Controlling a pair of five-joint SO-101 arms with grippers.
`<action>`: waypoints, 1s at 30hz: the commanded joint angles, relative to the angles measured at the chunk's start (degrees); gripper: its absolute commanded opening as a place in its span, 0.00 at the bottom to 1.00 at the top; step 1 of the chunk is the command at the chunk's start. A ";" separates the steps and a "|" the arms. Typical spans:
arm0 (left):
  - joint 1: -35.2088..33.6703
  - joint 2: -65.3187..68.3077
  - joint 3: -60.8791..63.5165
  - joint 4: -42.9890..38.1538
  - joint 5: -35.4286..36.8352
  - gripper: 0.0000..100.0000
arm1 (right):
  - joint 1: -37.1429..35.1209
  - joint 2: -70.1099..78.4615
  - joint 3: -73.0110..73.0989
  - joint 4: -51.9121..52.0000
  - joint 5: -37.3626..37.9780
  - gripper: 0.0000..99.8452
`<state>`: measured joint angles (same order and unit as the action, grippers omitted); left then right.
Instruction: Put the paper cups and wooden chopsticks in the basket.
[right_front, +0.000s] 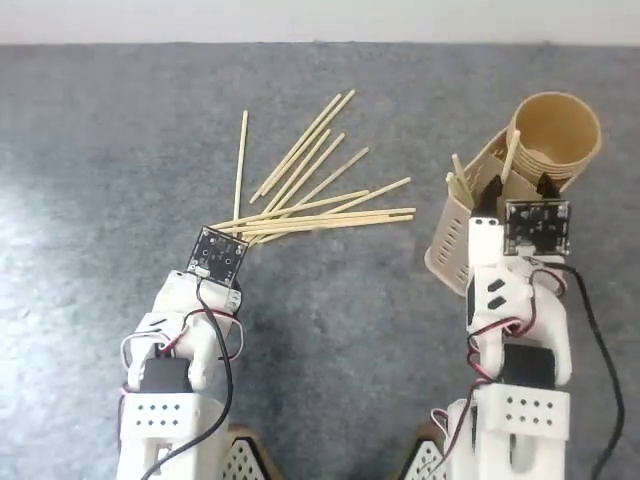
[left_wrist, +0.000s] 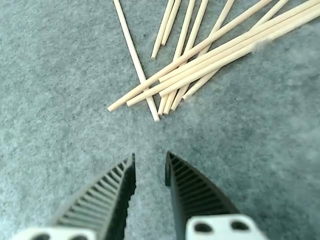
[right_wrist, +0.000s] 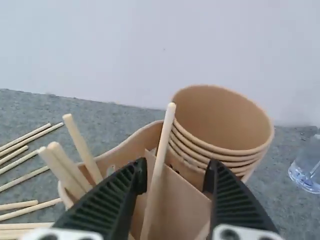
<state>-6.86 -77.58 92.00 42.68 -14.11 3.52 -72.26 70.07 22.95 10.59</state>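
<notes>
Right wrist view: claw spread around one chopstick.

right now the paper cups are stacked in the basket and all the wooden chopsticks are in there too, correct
Not quite. The paper cups are stacked in the basket, but only a few wooden chopsticks stand in it. Most are loose chopsticks lying on the table, as the high view shows.
</notes>
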 joint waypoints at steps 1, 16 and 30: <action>0.00 -0.35 -0.31 -1.14 0.26 0.10 | 0.48 -0.84 -8.44 4.79 -0.97 0.20; 0.00 -0.35 -0.31 -1.14 0.26 0.10 | 0.31 21.85 -57.41 39.87 -5.27 0.19; 0.00 -0.35 -0.31 -0.97 0.35 0.10 | 0.31 31.87 -86.77 65.63 -5.27 0.19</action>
<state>-6.86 -77.58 92.00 42.68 -14.11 3.43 -40.97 -12.31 85.36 6.02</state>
